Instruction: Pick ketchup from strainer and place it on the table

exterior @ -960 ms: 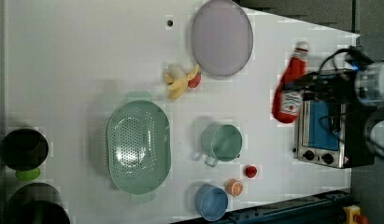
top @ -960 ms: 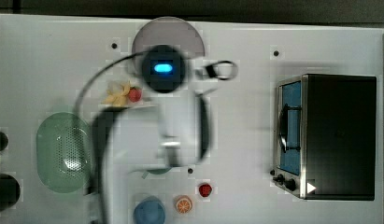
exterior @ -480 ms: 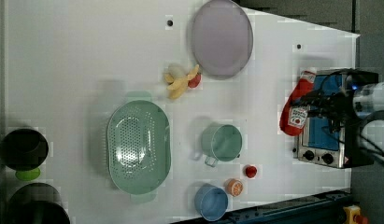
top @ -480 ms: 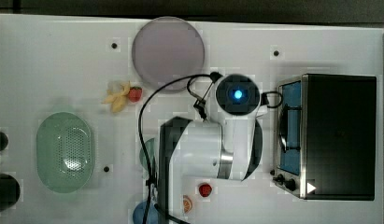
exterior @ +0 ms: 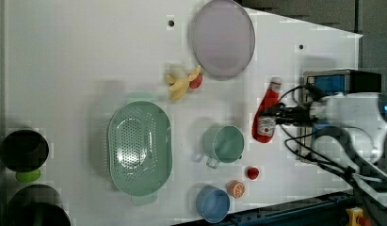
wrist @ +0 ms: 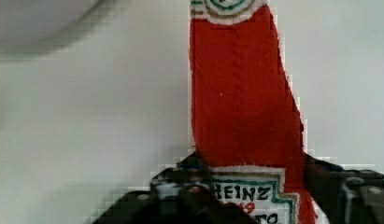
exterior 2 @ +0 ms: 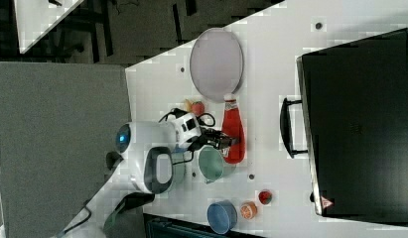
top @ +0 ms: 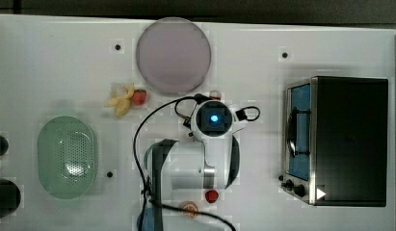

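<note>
Since a second ago, the arm has swung across the counter (top: pixel 51 62), carrying the ketchup (exterior: pixel 266 117) with it and bringing it down low between the plate and the green cup.

Largest first: the counter is white and spreads under everything. The oven (top: pixel 349 139) sits at the top view's right. The grey-lilac plate (top: pixel 173 54) lies at the far edge, and the strainer (exterior: pixel 140 148) sits empty at the left view's left, well apart from the bottle. The green cup (exterior: pixel 225 143) stands just beside the ketchup in the left view.

The gripper (exterior 2: pixel 226 140) has its jaws closed on the lower body of the ketchup, around the label, as the wrist view shows (wrist: pixel 245 107).

Judging by this, the carry is over and the placing step is in hand. The next move calls for settling the bottle onto bare counter, clear of cup and plate, then spreading the jaws and lifting away.
</note>
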You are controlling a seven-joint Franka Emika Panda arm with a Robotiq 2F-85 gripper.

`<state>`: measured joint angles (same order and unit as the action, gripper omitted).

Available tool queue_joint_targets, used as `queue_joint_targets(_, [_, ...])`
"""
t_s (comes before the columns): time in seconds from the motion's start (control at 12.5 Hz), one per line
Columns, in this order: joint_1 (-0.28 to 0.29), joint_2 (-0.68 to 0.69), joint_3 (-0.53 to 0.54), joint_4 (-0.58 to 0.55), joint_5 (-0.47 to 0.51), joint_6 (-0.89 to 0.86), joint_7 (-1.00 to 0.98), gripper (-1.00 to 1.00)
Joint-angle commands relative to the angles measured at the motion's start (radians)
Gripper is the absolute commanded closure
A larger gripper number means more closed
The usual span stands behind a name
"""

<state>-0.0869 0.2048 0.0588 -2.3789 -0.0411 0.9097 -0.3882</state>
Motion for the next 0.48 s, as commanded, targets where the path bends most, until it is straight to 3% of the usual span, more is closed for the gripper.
queue_joint_targets(0.08, [0.009,0.038,-0.015,-0.011,0.006,0.079,-0.041,-0.65])
queue_joint_targets(0.24, [0.009,0.027,-0.014,-0.001,0.006,0.081,-0.041,-1.00])
queue_joint_targets(0.48, [0.011,-0.071,-0.011,0.057,0.013,0.029,-0.027,-1.00])
